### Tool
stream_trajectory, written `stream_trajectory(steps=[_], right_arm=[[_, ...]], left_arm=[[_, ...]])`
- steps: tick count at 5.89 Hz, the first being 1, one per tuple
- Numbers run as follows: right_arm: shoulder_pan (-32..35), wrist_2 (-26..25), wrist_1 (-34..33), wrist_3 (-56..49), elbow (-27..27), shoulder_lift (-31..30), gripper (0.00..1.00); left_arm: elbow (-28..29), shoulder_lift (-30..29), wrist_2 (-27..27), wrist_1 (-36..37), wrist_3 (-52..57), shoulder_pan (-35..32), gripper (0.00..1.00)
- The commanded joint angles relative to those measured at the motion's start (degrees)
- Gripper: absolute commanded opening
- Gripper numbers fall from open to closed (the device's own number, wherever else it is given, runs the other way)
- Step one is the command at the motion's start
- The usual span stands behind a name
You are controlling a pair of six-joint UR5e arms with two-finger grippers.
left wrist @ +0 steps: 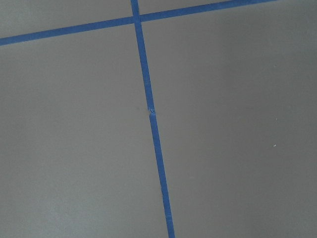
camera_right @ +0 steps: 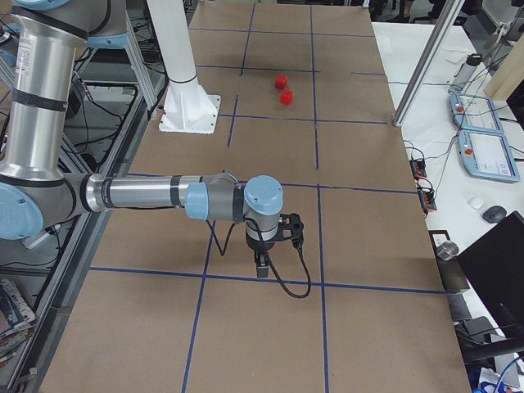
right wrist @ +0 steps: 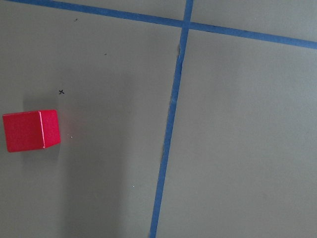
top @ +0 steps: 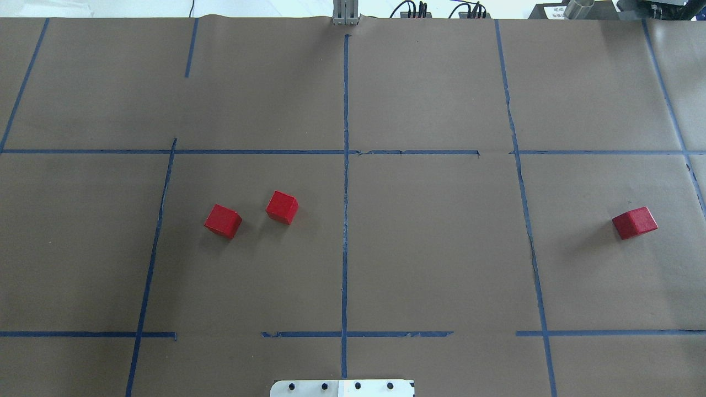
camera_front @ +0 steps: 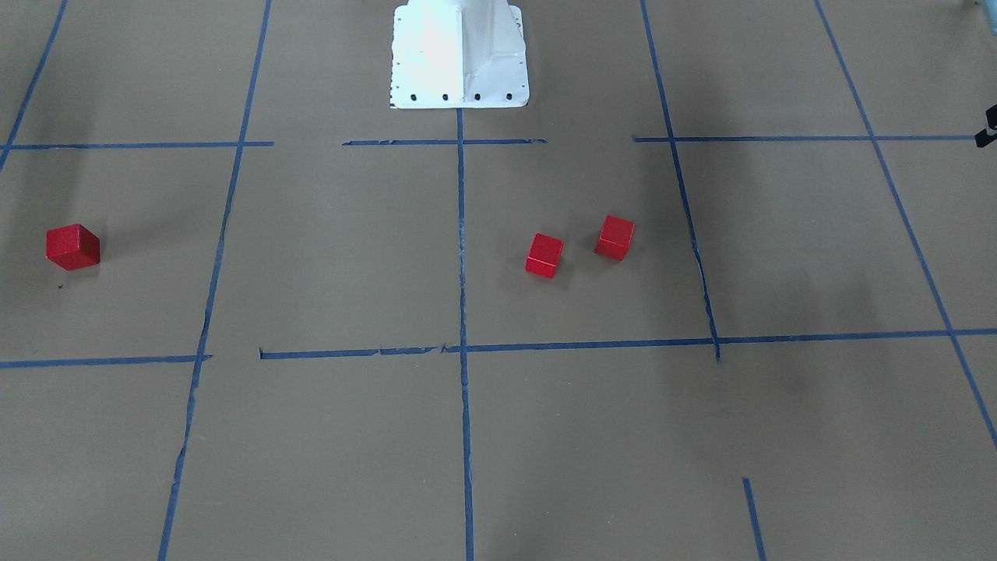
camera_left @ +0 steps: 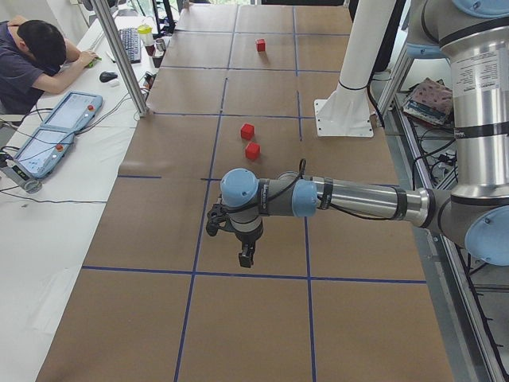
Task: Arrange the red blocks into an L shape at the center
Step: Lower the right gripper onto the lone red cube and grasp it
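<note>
Blocks [top: 282, 207] scattered on taped paper [top: 441, 248], white pedestal [camera_front: 459, 54], left fingers [camera_left: 246, 256], right fingers [camera_right: 261, 264] (grip state unclear)

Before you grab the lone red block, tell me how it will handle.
The lone red block looks rigid, with flat faces: pushed, it should slide, not roll. Its matte faces probably grip well. Small, so likely light.

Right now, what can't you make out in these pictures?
Left gripper: only in the exterior left view, jaws too small to judge.
Right gripper: only in the exterior right view, same.
Lone red block: missing from the exterior right view, probably behind the right arm.
Wrist views: neither shows its own jaws.
</note>
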Motion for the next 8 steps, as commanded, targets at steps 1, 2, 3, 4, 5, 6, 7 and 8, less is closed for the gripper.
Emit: stream_trajectory(steps=[1, 2, 3, 4, 5, 6, 7, 8], right_arm=[[-0.26, 0.03, 0.01, -0.03, 0.00, 0.45, 1.00], [-4.18, 0.03, 1.83, 0.75, 0.87, 0.97, 1.00], [-9.88, 0.03, 6.99, 9.28, 0.88, 2.02, 1.00], [-16.81, -0.58, 15.30, 20.07, 0.45, 2.47, 1.00], [-20.88, -2.93, 21.48, 26.36, -2.34, 4.12, 1.00], [-23.18, -3.30, 25.80, 29.90, -6.11, 6.23, 1.00], [-25.55, -4.09, 26.28, 31.15, -7.11, 7.47, 1.00], [-27.49, -5.32, 26.29, 31.78, -7.12, 7.57, 1.00]], left_arm=[[-0.61, 0.00, 0.00, 0.09, 0.17, -0.09, 1.00], [-0.62, 0.00, 0.09, 0.26, 0.18, 0.00, 1.00], [-0.70, 0.00, 0.09, 0.26, 0.09, 0.00, 1.00], [-0.70, 0.00, 0.09, 0.26, 0.09, 0.00, 1.00], [-0.70, 0.00, 0.00, 0.26, 0.09, -0.09, 1.00], [-0.70, 0.00, 0.00, 0.26, 0.09, -0.09, 1.00], [-0.70, 0.00, 0.00, 0.26, 0.09, -0.09, 1.00], [-0.70, 0.00, 0.00, 0.26, 0.09, 0.00, 1.00]])
